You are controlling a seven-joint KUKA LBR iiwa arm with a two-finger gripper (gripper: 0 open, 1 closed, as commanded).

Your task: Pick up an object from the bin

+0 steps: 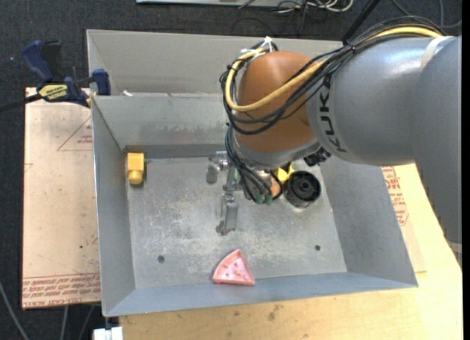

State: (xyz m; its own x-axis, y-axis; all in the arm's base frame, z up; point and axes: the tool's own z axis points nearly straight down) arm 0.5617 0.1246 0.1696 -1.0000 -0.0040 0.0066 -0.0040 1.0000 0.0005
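- Camera view, far-left corner of the grey bin [110,206]: a yellow block [136,168] lies on the floor close to the far wall. It is short and boxy, with a darker yellow face turned toward the near side.
- Middle of the bin: the gripper [222,193] hangs over bare, scuffed floor. Its two fingers [228,217] stand spread apart, one toward the far wall and one toward the near side. Only floor shows between them; the claw grips no object.
- Just right of the near finger and closer to the near wall: a pink wedge [233,270], flat and shaped like a cut slice, with a rounded edge and small pale specks. It lies apart from the gripper, almost against the near wall.
- Right of the gripper: a black round thing [301,188], ring-like with a dark hollow. Its far part is hidden under the wrist, so its full shape is unclear.
- Between it and the gripper, a small yellow patch [280,177] sits among cables; cannot tell whether it is a loose object or part of the robot.
- Right: the arm [389,96], with its orange wrist cover, hides the far-right floor.
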